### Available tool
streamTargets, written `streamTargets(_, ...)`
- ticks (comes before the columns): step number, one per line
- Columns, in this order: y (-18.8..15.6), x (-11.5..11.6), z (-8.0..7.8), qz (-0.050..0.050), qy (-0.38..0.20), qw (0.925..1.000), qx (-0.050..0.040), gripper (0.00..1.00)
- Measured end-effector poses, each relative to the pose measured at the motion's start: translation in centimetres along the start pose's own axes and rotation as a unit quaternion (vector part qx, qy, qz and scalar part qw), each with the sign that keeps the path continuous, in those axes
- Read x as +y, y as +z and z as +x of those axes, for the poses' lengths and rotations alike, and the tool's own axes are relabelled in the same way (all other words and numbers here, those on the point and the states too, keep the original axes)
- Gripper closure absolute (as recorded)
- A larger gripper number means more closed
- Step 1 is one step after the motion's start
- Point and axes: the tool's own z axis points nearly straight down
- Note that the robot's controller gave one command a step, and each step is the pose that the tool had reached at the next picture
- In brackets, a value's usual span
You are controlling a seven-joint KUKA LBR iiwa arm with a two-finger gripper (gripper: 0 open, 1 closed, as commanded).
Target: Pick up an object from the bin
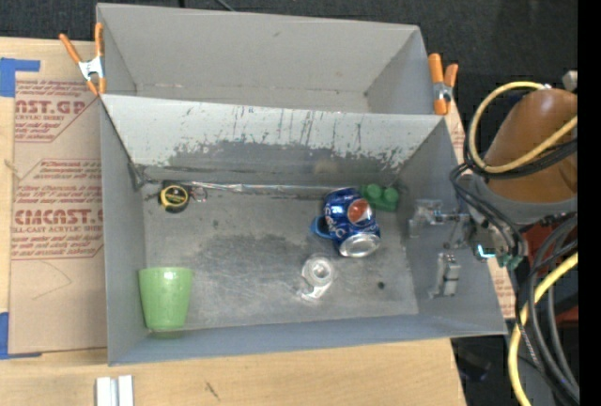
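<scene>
My gripper [439, 244] hangs over the bin's right wall, open, with nothing between its fingers. To its left, on the bin floor, lies a crushed blue soda can [351, 221] with a red and white logo. A small green object [382, 196] sits right behind the can, against the back wall. In front of the can lies a small clear, silvery object [317, 276].
A light green plastic cup [166, 298] stands in the front left corner. A small yellow and black tape measure [175, 197] lies at the back left. The arm with its orange cover and yellow cables is outside the bin's right rim.
</scene>
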Motion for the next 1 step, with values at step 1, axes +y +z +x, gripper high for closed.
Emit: streamTargets(1,7.99,8.84,-6.39,-0.003,0.006,1.0000,-0.0031,0.00)
